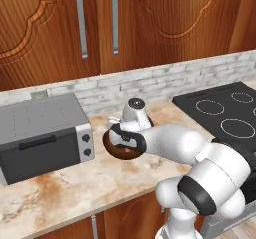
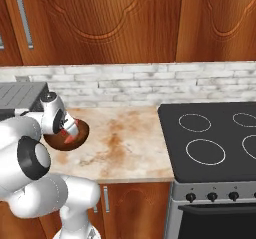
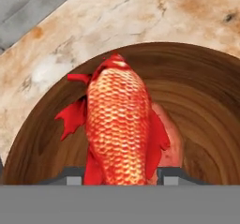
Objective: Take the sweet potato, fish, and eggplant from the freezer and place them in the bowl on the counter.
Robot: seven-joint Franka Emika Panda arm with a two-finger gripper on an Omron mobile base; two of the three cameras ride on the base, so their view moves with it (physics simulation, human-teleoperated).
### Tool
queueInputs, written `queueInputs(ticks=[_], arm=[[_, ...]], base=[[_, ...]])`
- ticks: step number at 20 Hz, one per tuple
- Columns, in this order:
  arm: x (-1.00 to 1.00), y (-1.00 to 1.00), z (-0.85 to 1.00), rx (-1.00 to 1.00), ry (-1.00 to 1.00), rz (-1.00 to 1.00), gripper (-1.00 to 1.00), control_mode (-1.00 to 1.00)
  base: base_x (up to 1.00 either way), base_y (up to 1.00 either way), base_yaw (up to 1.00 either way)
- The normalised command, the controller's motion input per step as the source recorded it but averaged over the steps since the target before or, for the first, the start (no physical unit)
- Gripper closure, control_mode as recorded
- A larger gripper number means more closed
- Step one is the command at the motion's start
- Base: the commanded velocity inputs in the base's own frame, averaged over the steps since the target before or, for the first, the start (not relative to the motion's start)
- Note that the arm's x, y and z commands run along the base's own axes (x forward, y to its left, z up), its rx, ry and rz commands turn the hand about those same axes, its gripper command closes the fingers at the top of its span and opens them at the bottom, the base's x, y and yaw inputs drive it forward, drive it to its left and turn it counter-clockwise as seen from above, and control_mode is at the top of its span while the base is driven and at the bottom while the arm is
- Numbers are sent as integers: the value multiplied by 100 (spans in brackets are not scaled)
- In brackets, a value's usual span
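Gripper (image 3: 121,175) is over the bowl (image 3: 201,106), pointing down into it. In the hand view the fish (image 3: 119,129) — red-orange, scaled, fins spread — sits right between the two finger tips, its near end lying between them and the rest of its body reaching away from the hand over the bowl's inside. Jaws are open around the fish, wide gap, one finger tip beside each flank.

Under the fish, on its right side in that view, a pinkish-orange lump lies on the bowl floor; can't tell what it is from this angle.

Bowl stands on the counter (image 1: 75,183), just beside the toaster oven (image 1: 42,133) and between it and the black stovetop (image 2: 210,138). Left base view: the hand (image 1: 125,133) covers most of the bowl (image 1: 120,150), only its near brown rim shows below the wrist. Right base view: the hand hangs over the bowl (image 2: 80,133) — a bit of red is visible at the gripper (image 2: 67,135), inside the rim.

Brick backsplash behind, wooden wall cabinets above.
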Motion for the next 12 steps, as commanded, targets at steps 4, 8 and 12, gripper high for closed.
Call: queueInputs(ticks=[4,8,12], arm=[[-4,0,60,0,0,0,-100,-100],[-32,0,85,0,0,0,-100,-100],[-87,-23,98,0,-4,0,-100,-100]], base=[[0,0,0],[0,0,0],[0,0,0]])
